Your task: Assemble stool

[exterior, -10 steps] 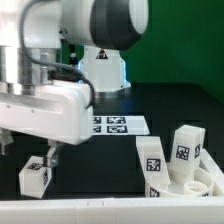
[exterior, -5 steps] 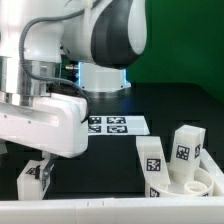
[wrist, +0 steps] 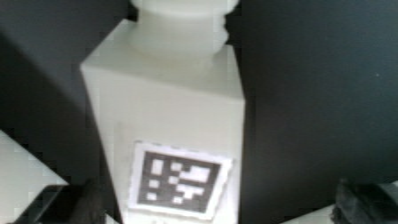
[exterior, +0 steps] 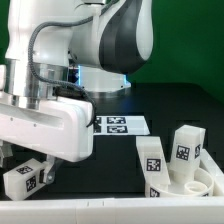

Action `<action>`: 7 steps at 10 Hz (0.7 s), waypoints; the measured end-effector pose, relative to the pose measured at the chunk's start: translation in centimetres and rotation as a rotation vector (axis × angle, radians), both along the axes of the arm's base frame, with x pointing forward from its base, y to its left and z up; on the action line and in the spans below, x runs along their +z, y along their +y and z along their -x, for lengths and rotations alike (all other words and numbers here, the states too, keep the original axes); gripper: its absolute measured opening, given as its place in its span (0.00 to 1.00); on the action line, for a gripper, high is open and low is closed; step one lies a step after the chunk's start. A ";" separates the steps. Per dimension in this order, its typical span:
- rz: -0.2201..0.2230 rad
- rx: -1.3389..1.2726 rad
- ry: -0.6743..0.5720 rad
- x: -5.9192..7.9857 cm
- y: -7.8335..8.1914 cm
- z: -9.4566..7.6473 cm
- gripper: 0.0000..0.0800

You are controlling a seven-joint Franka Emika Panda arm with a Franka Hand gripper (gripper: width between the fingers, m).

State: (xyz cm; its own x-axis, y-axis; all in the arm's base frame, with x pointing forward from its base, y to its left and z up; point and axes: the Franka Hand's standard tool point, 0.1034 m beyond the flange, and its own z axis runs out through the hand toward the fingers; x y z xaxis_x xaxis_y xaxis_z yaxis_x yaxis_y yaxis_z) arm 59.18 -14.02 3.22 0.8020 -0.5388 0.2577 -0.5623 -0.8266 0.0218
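**Item under attention:** one loose stool leg [exterior: 25,178], at the near edge of the bench [exterior: 110,165] on the exterior view's left. It is well apart from the seat [exterior: 205,186] on the exterior view's right. Two other legs [exterior: 152,160] stand upright at the seat; whether they are pegged into it cannot be told. The marker board [exterior: 116,125] lies flat farther back.

**Gripper [wrist: 212,203]:** directly over the loose leg, jaws spread wide. The wrist view shows the dark fingers [wrist: 54,205] on either side of the leg body. One is close to its flank and the other stands off with a plain gap. No clamping is evident, and contact on the close side cannot be confirmed. It is judged to be holding nothing.

**Attitude of the leg:** tilted in the exterior view, not square on the bench. In the wrist view its long axis runs across the line on which the fingers close. The peg [wrist: 178,15] is at the far end and the tag [wrist: 183,182] at the end between the fingers.

**Assessment:** closing here would take the leg across its narrow width, near the tagged end. The nearer finger would likely meet it first and push it sideways, so centring beforehand appears advisable.
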 end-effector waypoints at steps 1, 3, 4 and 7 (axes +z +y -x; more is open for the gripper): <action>0.000 0.007 0.002 0.0 0.1 0.0 0.81; -0.023 -0.018 0.003 -0.3 0.1 0.4 0.81; -0.065 -0.095 -0.008 -0.7 -1.6 1.1 0.81; -0.179 -0.165 0.044 -1.5 -2.7 2.0 0.81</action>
State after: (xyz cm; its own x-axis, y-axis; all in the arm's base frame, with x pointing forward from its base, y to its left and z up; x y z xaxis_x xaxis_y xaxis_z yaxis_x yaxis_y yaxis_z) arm 57.19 -16.74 1.77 0.7076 -0.6975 0.1130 -0.6920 -0.7164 -0.0891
